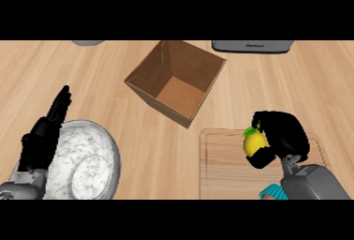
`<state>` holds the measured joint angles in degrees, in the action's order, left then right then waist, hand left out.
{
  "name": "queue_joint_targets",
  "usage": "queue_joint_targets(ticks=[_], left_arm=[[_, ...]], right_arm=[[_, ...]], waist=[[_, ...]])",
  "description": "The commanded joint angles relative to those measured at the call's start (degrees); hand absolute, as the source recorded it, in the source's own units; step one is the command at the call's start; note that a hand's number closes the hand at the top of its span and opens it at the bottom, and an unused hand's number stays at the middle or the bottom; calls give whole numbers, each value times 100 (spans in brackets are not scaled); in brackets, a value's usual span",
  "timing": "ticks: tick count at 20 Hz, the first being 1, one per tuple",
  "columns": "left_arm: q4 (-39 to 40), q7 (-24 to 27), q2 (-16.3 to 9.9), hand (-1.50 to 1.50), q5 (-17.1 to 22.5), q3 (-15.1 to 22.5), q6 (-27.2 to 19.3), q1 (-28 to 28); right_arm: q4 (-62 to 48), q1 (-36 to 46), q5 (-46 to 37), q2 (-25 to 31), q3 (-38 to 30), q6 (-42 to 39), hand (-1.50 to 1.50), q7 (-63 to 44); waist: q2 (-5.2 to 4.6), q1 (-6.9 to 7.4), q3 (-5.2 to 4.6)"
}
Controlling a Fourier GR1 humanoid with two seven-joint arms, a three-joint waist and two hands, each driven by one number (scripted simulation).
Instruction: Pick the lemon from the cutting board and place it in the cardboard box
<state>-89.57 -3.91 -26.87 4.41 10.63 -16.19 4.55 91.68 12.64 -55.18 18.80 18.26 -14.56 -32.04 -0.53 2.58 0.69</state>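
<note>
We see the right robot hand (280, 136) curled round the small yellow lemon (254, 142), thumb and fingers pinching it over the pale rectangular wooden cutting board (224, 168); whether the lemon touches the board we cannot tell. The open brown cardboard box (177, 80) sits up and to the left of the board on the light wooden bench (304, 84), tilted, apart from the board. Far left of the box, the left robot hand (43, 136) rests with straight fingers beside a round marbled grey plate (90, 161).
</note>
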Motion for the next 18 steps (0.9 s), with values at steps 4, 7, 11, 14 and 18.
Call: queue_joint_targets(ticks=[4, 7, 11, 14, 18], left_arm=[[446, 182, 187, 0, 0, 108, 101, -190], [381, 27, 239, 0, -137, 130, -15, -114], [221, -129, 75, 0, 56, -54, 235, -238], [136, -16, 116, 0, -1, 4, 162, -425], [162, -86, 221, 0, -98, 26, 57, -376]], right_arm=[[-1126, 1200, 767, 1304, -660, -16, 150, 2874], [-1862, 1445, 797, 1615, -1066, 508, 150, 3794], [-2264, 2191, 1284, 1411, -1364, 100, 150, 4143], [-1916, 2077, 2209, 1105, -1788, 57, 150, 4751], [-1816, 2533, 2964, 853, -2054, -537, 150, 4915]], waist=[[-60, 4, -61], [-15, -105, -58], [21, -110, -65], [45, -165, -61], [62, -212, -67]])
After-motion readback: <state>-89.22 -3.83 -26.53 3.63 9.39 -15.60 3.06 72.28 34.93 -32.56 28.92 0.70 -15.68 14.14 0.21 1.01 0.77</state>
